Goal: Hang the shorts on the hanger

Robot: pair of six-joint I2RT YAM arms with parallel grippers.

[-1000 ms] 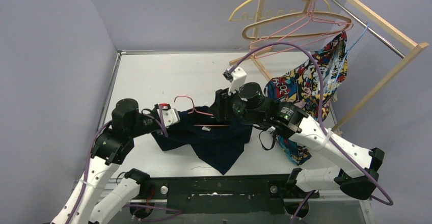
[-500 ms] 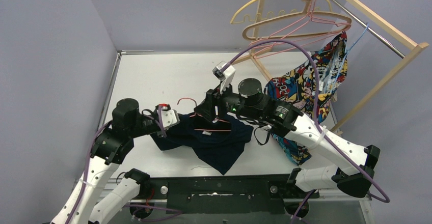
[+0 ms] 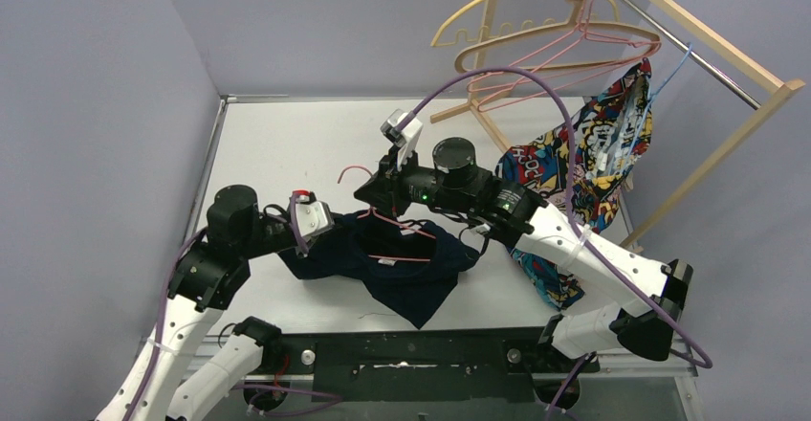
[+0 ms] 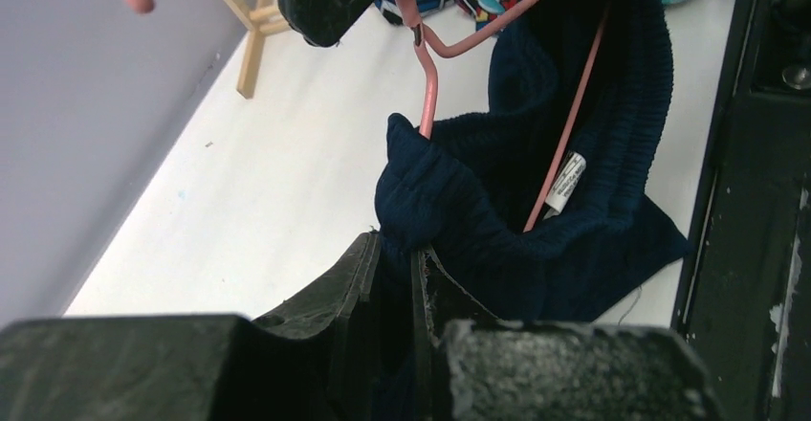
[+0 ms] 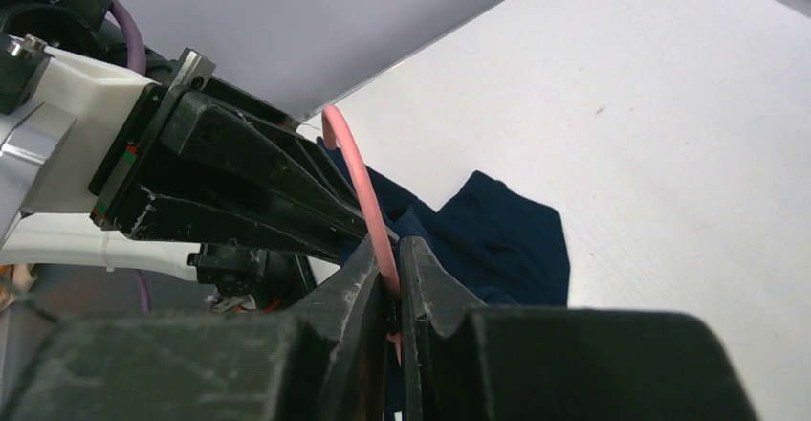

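Observation:
The navy shorts [image 3: 406, 273] lie bunched on the white table, waistband lifted open at the left. My left gripper [image 3: 330, 220] is shut on the waistband's edge, seen close in the left wrist view [image 4: 397, 258]. The pink hanger [image 3: 394, 239] has its lower frame inside the waist opening, beside the white label [image 4: 566, 180]. Its hook [image 3: 352, 169] sticks up to the left. My right gripper [image 3: 379, 197] is shut on the hanger's neck, just below the hook [image 5: 356, 167]; its jaws [image 5: 392, 254] pinch the pink wire above the shorts [image 5: 497, 234].
A wooden rack [image 3: 708, 48] stands at the back right with a yellow hanger [image 3: 497, 0], a tan hanger [image 3: 536, 43] and a colourful comic-print garment [image 3: 583, 167]. Grey walls close the left and back. A black rail [image 3: 411, 359] runs along the near edge.
My right gripper has moved left along the hanger and shut on its neck. My left gripper has stayed shut on the waistband.

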